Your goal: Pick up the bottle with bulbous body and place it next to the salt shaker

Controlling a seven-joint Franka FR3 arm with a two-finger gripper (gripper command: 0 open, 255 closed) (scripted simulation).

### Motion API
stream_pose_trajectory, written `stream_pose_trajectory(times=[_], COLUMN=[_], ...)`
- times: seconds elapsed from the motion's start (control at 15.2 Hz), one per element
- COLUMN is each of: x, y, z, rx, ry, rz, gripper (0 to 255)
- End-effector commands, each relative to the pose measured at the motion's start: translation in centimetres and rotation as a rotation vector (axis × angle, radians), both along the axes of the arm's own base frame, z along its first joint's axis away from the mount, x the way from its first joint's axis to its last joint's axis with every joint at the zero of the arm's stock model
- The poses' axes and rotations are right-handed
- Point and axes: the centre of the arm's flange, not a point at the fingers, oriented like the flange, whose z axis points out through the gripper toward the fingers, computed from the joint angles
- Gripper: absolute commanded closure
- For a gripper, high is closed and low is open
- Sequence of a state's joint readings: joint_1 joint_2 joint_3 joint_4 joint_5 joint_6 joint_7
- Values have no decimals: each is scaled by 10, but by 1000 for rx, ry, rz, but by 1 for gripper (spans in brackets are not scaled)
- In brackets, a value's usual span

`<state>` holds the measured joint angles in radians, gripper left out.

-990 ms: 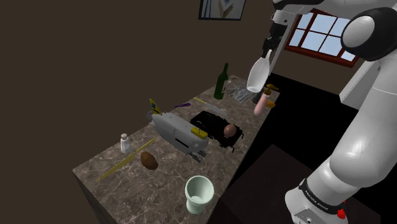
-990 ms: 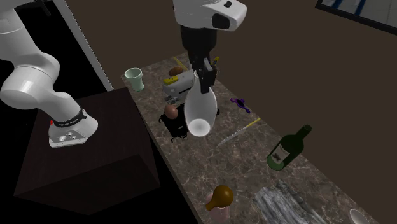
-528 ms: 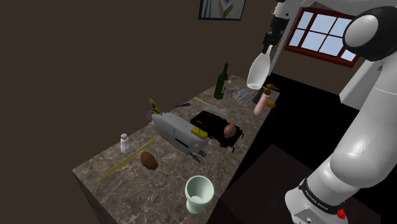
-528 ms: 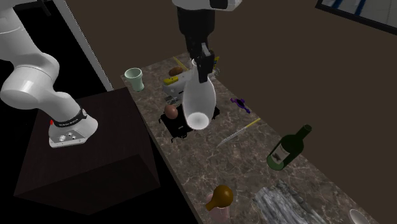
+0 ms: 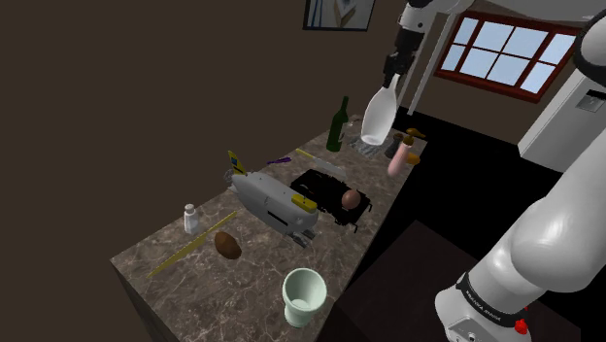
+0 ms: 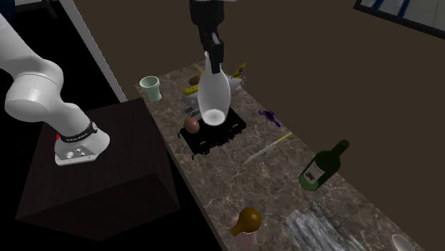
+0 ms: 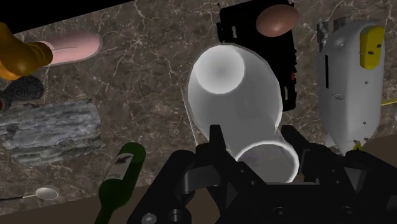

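watching the shoulder view first: the gripper (image 5: pixel 392 74) is up high, and i can see its fingers pinching the neck of the white bulbous bottle (image 5: pixel 375 119). the bottle hangs body-down, clear of the marble counter (image 5: pixel 194 282). it sits just to that view's right of the green wine bottle (image 5: pixel 337 124), with its neck reaching higher. the salt shaker (image 5: pixel 190 218) stands upright on the counter, well apart from the green wine bottle, off toward that view's lower left.

over to the second exterior view: the gripper (image 6: pixel 213 51) is clamped on the neck and the white bulbous bottle (image 6: pixel 213 96) dangles in the air, its round base turned toward the camera. it's well apart from the green wine bottle (image 6: pixel 322 165), up toward that view's left.

now the wrist view: i've got the two black fingers (image 7: pixel 216 143) one on each side of the neck, closed onto it. the white bulbous bottle (image 7: pixel 235 95) swells out beyond them above the counter. the green wine bottle (image 7: pixel 122 173) is off to one side of the gripper, apart from the held bottle.
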<state>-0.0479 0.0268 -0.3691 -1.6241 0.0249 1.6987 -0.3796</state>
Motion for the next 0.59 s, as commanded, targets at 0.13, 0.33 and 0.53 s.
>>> stream_pose_trajectory(times=[0.13, 0.33, 0.53], x=[3, 5, 7], y=[53, 92, 131], z=[-10, -17, -24], rx=[-1, -1, -1], ry=[-1, -1, -1], rz=[-1, -1, -1], gripper=[255, 255, 255])
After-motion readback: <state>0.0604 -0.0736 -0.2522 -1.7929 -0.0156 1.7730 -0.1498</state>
